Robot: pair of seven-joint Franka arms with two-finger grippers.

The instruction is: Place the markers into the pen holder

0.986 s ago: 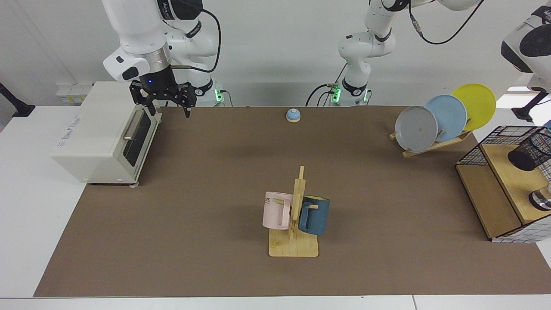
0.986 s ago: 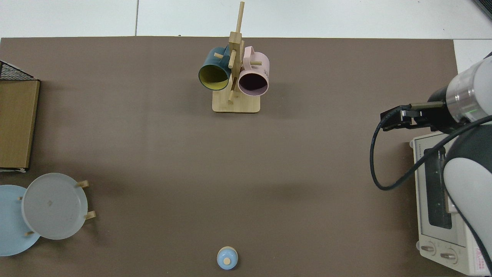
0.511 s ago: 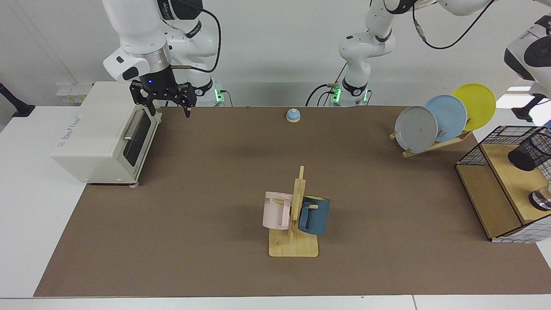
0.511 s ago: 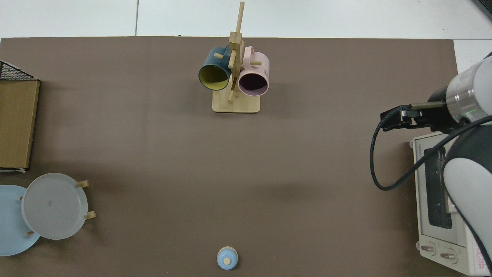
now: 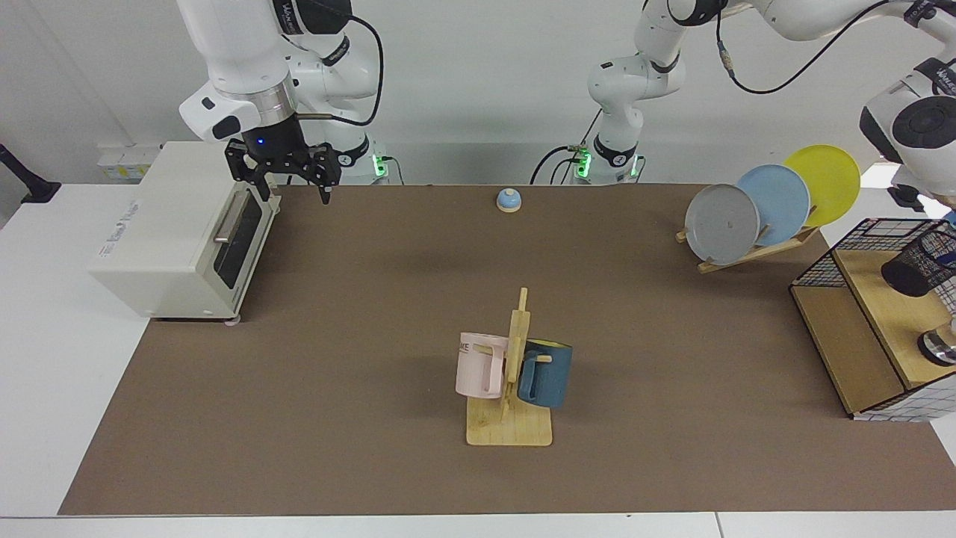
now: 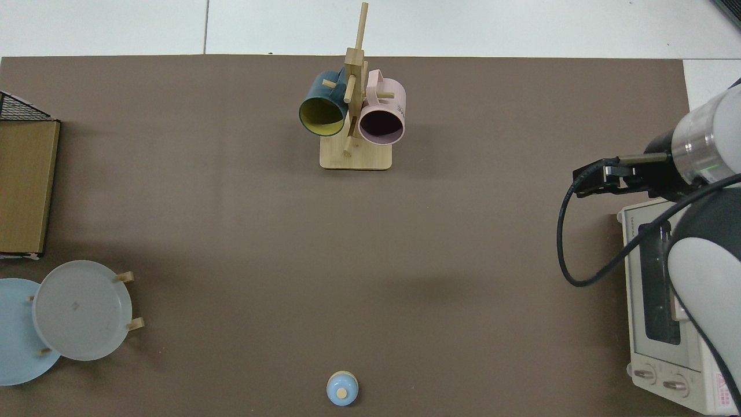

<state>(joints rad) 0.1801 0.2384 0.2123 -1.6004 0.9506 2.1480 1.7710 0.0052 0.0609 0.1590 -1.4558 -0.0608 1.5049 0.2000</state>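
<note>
The pen holder [image 5: 920, 263], a black wire-mesh cup, stands on the upper wooden shelf of the rack at the right edge of the facing view. Just above it, at the frame edge, shows a small blue tip [image 5: 950, 219] that may be the marker's end; part of the blue marker shows through the holder's mesh. The left arm's wrist [image 5: 917, 127] hangs over the holder, and its gripper runs off the right edge. My right gripper [image 5: 295, 193] waits open and empty by the toaster oven's front, also seen as the right gripper [image 6: 596, 176] in the top view.
The wire-grid rack [image 5: 851, 329] with wooden shelves holds a shiny metal round object [image 5: 939, 347]. Beside it stands a plate rack [image 5: 747, 250] with three plates. A mug tree [image 5: 510, 430] with two mugs sits mid-table, with a small blue bell [image 5: 508, 199] at the back and a toaster oven [image 5: 175, 232] at the left.
The left arm's wrist has come down and slightly inward over the pen holder. The right arm has not moved.
</note>
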